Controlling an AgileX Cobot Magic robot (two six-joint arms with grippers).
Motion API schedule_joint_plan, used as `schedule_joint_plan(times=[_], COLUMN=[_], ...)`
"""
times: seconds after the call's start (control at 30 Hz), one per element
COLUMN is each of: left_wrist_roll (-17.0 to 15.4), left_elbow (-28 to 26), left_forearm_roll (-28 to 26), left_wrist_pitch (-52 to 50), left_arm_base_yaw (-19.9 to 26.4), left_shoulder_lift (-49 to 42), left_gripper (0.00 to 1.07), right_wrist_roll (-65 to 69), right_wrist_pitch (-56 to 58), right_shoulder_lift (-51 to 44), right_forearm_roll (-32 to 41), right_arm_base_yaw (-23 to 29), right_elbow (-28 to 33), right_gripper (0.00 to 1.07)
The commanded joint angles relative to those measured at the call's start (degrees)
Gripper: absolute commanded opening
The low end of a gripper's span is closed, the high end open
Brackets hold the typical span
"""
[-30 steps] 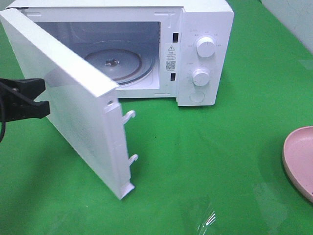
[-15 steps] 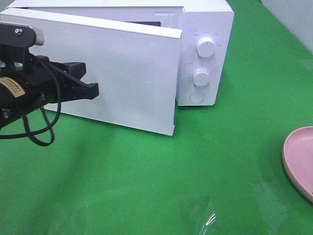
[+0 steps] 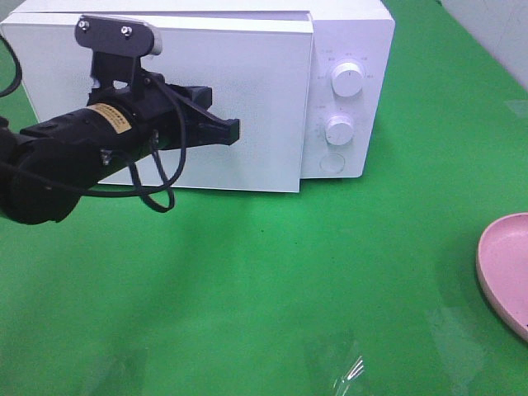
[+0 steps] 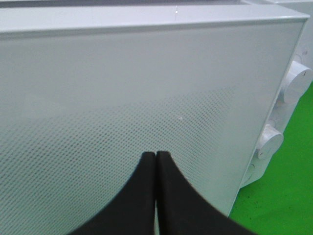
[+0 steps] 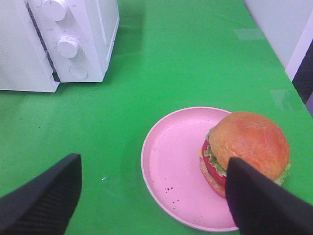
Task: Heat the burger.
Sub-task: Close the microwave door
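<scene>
While pressed against the microwave door [image 3: 247, 99] with clenched, empty jaws, the left gripper [image 3: 227, 130] seemed to be shoving that door shut on an empty oven, though the burger [image 5: 247, 149] sat on the pink plate [image 5: 171, 166] on the green desk [image 3: 289, 280], well apart from the microwave [image 3: 346, 49], beneath the right gripper [image 5: 151, 196] with jaws released. Judged the door step premature; called next for reopening and carrying the burger inside. Differed from a second earlier: door swung wide then, turntable bare, now nearly closed.
</scene>
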Motion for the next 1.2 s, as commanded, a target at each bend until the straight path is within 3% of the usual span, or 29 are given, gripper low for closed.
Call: schedule_joint_plan(times=[0.03,0.27,0.6,0.7,0.87,1.03,1.2], left_wrist_roll=[0.2,0.2,0.2,1.8,5.7,6.2,6.9], left_elbow=[-3.6,-11.2,-18.0,-20.8,-23.5,-24.4,-23.5], left_forearm_roll=[-0.7,-0.7,-0.7,-1.3,-4.5,-6.8,-6.5], left_wrist_pitch=[2.3,4.1,5.3,5.4,5.4,5.6,15.0], left_arm_base_yaw=[-0.3,-0.3,-0.3,-0.3,0.2,0.9,-1.0], left_shoulder_lift=[1.9,6.6,10.8,12.8,14.7,14.8,11.7], left_gripper=[0.0,0.0,0.0,0.0,0.0,0.0,0.0], right_wrist_roll=[-0.5,-0.5,-0.5,-0.5,-0.5,-0.5,-0.5], right_wrist_pitch=[-0.4,-0.4,-0.4,-0.4,-0.4,-0.4,-0.4], right_shoulder_lift=[-1.4,-1.4,-1.4,-1.4,-1.4,-1.4,-1.4], right_forearm_roll=[0.3,0.3,0.3,0.3,0.3,0.3,0.3], right_arm_base_yaw=[-0.3,-0.3,-0.3,-0.3,-0.3,-0.3,-0.3], right_elbow=[0.1,0.1,0.1,0.1,0.1,0.1,0.1], right_gripper=[0.76,0.76,0.76,0.76,0.76,0.76,0.76])
